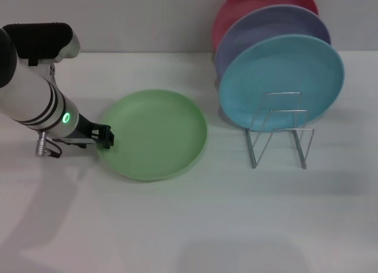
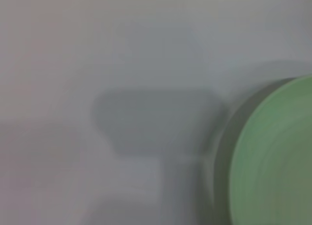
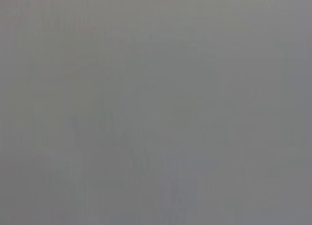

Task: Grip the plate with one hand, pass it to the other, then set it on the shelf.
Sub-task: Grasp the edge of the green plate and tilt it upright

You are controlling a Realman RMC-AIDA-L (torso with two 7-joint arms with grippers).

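The light green plate (image 1: pixel 155 134) lies flat on the white table, left of centre. My left arm, white and silver with black bands and a green light, reaches in from the left, and its black gripper (image 1: pixel 105 137) is low at the plate's left rim. The plate's rim also shows in the left wrist view (image 2: pixel 278 157). The silver wire rack (image 1: pixel 279 134) stands to the right of the plate, its front slots bare. My right arm and gripper are out of view, and the right wrist view shows only plain grey.
A sky-blue plate (image 1: pixel 282 81) stands upright in the rack, with a lavender plate (image 1: pixel 269 31) and a pink-red plate (image 1: pixel 251 6) behind it. White table (image 1: pixel 189 226) stretches in front of me.
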